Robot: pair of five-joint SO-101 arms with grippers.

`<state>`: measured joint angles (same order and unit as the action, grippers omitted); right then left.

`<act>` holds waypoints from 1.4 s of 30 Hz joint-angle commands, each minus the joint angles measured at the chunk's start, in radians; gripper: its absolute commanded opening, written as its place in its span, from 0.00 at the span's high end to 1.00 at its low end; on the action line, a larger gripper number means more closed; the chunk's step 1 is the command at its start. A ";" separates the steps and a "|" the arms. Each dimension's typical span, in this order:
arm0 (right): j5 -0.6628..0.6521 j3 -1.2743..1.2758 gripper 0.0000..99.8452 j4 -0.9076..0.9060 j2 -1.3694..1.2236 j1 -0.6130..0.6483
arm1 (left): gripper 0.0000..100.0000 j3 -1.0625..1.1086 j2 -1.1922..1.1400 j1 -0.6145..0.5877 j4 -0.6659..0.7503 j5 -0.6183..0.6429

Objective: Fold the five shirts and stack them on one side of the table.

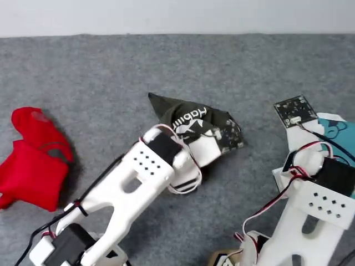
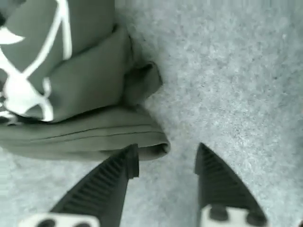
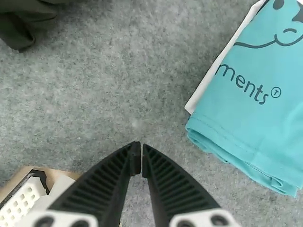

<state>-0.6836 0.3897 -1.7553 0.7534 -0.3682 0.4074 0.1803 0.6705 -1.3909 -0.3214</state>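
Observation:
A dark olive shirt (image 1: 194, 122) with white print lies crumpled in the middle of the grey table; its folded hem (image 2: 94, 137) sits just ahead of my left gripper (image 2: 165, 163), which is open with nothing between the fingers. A red shirt (image 1: 33, 160) lies bunched at the table's left side. A folded teal shirt (image 3: 255, 94) rests on a white one (image 3: 208, 85) at the right side. My right gripper (image 3: 141, 158) is shut and empty above bare carpet, short of that stack. In the high view the left arm (image 1: 150, 166) covers the olive shirt's near edge.
The right arm (image 1: 316, 194) stands at the right edge beside the teal stack (image 1: 335, 133). A corner of the olive shirt (image 3: 19, 23) shows in the right wrist view. Open grey carpet (image 1: 111, 72) spreads across the back and between the shirts.

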 commanded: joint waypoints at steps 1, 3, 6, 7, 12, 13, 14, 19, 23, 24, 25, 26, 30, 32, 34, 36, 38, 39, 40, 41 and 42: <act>0.011 -0.006 0.99 -0.038 0.018 -0.010 | 0.84 0.102 0.038 0.009 0.092 0.005; 0.011 -0.006 0.99 -0.038 0.018 -0.010 | 0.84 0.185 0.038 -0.017 0.130 -0.038; 0.011 -0.006 0.99 -0.038 0.018 -0.012 | 0.84 0.271 0.038 -0.118 0.164 -0.097; 0.011 -0.006 0.99 -0.038 0.018 -0.010 | 0.84 0.285 0.040 -0.164 0.169 -0.109; 0.011 -0.006 0.99 -0.038 0.012 -0.008 | 0.84 0.302 0.041 -0.382 0.166 -0.169; 0.011 -0.006 0.99 -0.038 0.012 -0.008 | 0.84 0.302 0.041 -0.423 0.164 -0.189; 0.011 -0.006 0.99 -0.038 0.010 -0.008 | 0.84 0.302 0.046 -0.463 0.164 -0.210; 0.011 -0.006 0.99 -0.038 0.010 -0.008 | 0.84 0.254 0.051 -0.615 0.133 -0.267; 0.011 -0.006 0.99 -0.038 0.010 -0.008 | 0.85 0.117 0.051 -0.595 -0.043 -0.269; 0.011 -0.006 0.99 -0.038 0.010 -0.008 | 0.86 0.077 0.051 -0.574 -0.083 -0.269; 0.011 -0.006 0.99 -0.038 0.010 -0.008 | 0.88 0.038 0.051 -0.545 -0.117 -0.269; 0.011 -0.006 0.99 -0.038 0.010 -0.008 | 0.90 -0.001 0.051 -0.511 -0.144 -0.267; 0.011 -0.006 0.99 -0.038 0.010 -0.008 | 0.93 -0.114 0.049 -0.359 -0.184 -0.209; 0.011 -0.006 0.99 -0.038 0.010 -0.008 | 0.94 -0.153 0.041 -0.281 -0.175 -0.126; 0.011 -0.006 0.99 -0.038 0.010 -0.008 | 0.94 -0.159 0.040 -0.206 -0.115 -0.064; 0.011 -0.006 0.99 -0.038 0.010 -0.008 | 0.94 -0.157 0.037 -0.149 -0.049 -0.008; 0.011 -0.006 0.99 -0.038 0.010 -0.008 | 0.94 -0.147 0.023 -0.117 0.023 0.028; 0.011 -0.006 0.99 -0.038 0.010 -0.008 | 0.94 -0.136 0.005 -0.110 0.055 0.034; 0.011 -0.006 0.99 -0.038 0.012 -0.008 | 0.94 -0.124 -0.020 -0.110 0.081 0.034; 0.011 -0.006 0.99 -0.038 0.013 -0.008 | 0.94 -0.113 -0.054 -0.112 0.100 0.034; 0.011 -0.006 0.99 -0.038 0.015 -0.008 | 0.94 -0.104 -0.094 -0.112 0.112 0.034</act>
<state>-0.6836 0.3897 -1.7553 0.7534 -0.3682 0.2984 0.1465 0.5462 -1.3418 -0.3015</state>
